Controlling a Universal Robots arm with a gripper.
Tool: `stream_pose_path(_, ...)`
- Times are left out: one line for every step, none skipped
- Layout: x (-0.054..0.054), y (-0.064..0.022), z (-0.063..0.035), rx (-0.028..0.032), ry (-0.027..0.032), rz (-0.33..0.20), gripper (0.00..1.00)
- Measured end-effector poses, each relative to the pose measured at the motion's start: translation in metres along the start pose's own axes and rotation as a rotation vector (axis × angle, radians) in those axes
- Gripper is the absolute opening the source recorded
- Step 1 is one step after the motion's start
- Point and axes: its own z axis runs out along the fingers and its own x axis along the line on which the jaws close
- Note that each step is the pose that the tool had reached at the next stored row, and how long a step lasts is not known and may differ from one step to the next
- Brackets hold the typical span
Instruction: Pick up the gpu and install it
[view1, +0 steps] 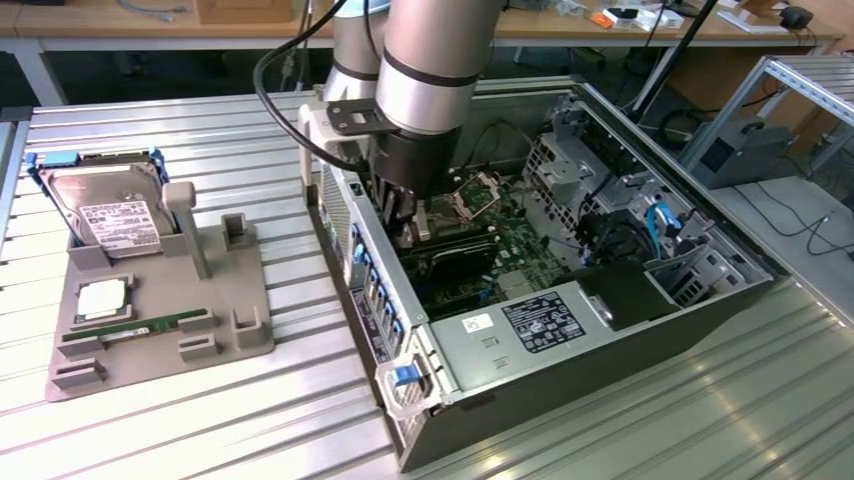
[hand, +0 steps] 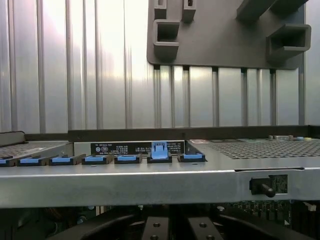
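The gpu (view1: 447, 262) lay as a dark flat card low inside the open computer case (view1: 694, 300), across the green motherboard (view1: 514, 245), directly under the arm's tool. The case rested on a ribbed metal table (view1: 200, 420), with wooden benches and cables behind it in the room. The gripper (view1: 416, 222) reached down into the case with its fingers drawn fully together just above the card; whether they pinched its upper edge could not be told. In the wrist view the case's rear wall showed a row of blue slot clips (hand: 97, 160), one of them raised. On the exterior view's left stood a grey parts holder (view1: 160, 330) carrying a hard drive (view1: 114, 210), a processor (view1: 104, 298) and a green memory stick (view1: 140, 328).
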Motion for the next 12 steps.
stream_pose_path(0.0,-0.0002,0.0,-0.0001,0.0001,0.0,0.11)
stream_pose_path(0.0,-0.0011,0.0,-0.0009,0.0003,0.0,0.11)
stream_pose_path(0.0,-0.0023,-0.0001,-0.0015,0.0005,-0.001,0.11)
stream_pose_path(0.0,-0.0043,-0.0001,-0.0022,0.0004,-0.001,0.11)
stream_pose_path(0.0,-0.0072,0.0001,-0.0037,0.0002,-0.001,0.11)
stream_pose_path(0.0,-0.0101,0.0004,-0.0053,0.0002,-0.002,0.11)
stream_pose_path(0.0,-0.0112,0.0006,-0.0063,0.0005,-0.002,0.11)
stream_pose_path(0.0,-0.0112,0.0011,-0.0064,0.0003,-0.002,0.11)
stream_pose_path(0.001,-0.0113,0.0015,-0.0065,0.0003,-0.002,0.11)
stream_pose_path(0.001,-0.0114,0.0019,-0.0064,0.0002,-0.002,0.11)
stream_pose_path(0.002,-0.0115,0.0027,-0.007,0.0004,-0.002,0.11)
stream_pose_path(0.002,-0.0117,0.0033,-0.0079,0.0004,-0.002,0.11)
